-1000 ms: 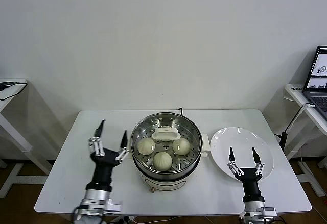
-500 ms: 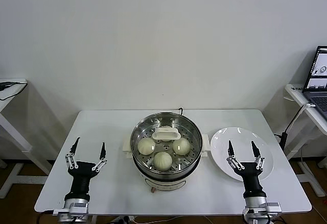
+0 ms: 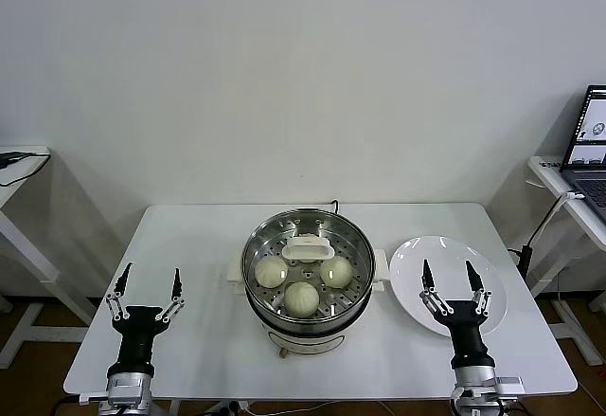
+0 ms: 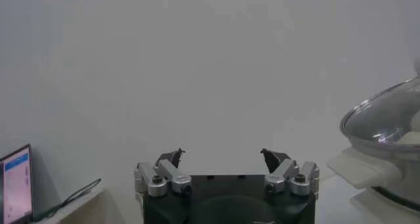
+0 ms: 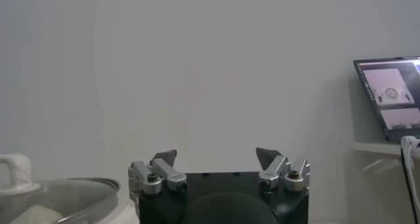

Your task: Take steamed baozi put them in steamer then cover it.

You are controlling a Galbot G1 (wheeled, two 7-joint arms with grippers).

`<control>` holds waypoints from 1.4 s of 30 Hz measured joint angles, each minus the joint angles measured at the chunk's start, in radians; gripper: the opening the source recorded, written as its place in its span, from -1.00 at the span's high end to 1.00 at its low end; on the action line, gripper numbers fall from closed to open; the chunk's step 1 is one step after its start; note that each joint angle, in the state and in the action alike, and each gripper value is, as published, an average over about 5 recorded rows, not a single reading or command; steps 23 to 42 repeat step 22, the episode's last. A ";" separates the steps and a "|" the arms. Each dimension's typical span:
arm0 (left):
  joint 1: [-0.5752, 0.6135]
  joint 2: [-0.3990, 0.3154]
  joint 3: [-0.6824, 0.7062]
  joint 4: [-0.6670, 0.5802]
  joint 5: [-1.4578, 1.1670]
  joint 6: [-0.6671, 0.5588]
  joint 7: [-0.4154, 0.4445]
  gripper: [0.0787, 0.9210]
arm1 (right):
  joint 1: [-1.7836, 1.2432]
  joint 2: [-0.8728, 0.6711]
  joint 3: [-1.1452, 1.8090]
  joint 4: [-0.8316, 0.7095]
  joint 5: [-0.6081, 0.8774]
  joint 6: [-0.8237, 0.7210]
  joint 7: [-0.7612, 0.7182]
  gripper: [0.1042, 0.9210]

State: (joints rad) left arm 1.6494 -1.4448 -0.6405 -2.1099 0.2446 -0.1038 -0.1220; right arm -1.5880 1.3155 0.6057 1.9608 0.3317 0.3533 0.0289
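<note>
Fingers spread wide and empty on both sides: the left end effector (image 3: 145, 285) points upward at the lower left of the head view, over the near-left corner of the white desk (image 3: 208, 236), well apart from the pot, and the right end effector (image 3: 454, 279) stands likewise at the lower right, in front of the bare flat white round plate (image 3: 417, 255). Between them, at frame centre, sits the large round stainless-steel steamer (image 3: 305, 281) on its cream base, with three smooth pale cream steamed baozi (image 3: 301, 298) visible on the perforated tray. The round clear glass cover (image 3: 275, 236) with its whitish rectangular handle already rests on the rim. That cover is likely rigid, fairly heavy, slick and breakable; the raised handle is the sensible hold. The buns look soft and light, wanting a gentle pinch across their sides.
</note>
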 measured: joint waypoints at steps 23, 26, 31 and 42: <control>0.006 -0.003 -0.023 0.002 -0.023 -0.007 0.002 -0.77 | -0.019 0.002 0.013 0.023 -0.006 -0.022 0.002 -0.76; 0.006 -0.003 -0.023 0.002 -0.023 -0.007 0.002 -0.77 | -0.019 0.002 0.013 0.023 -0.006 -0.022 0.002 -0.76; 0.006 -0.003 -0.023 0.002 -0.023 -0.007 0.002 -0.77 | -0.019 0.002 0.013 0.023 -0.006 -0.022 0.002 -0.76; 0.006 -0.003 -0.023 0.002 -0.023 -0.007 0.002 -0.77 | -0.019 0.002 0.013 0.023 -0.006 -0.022 0.002 -0.76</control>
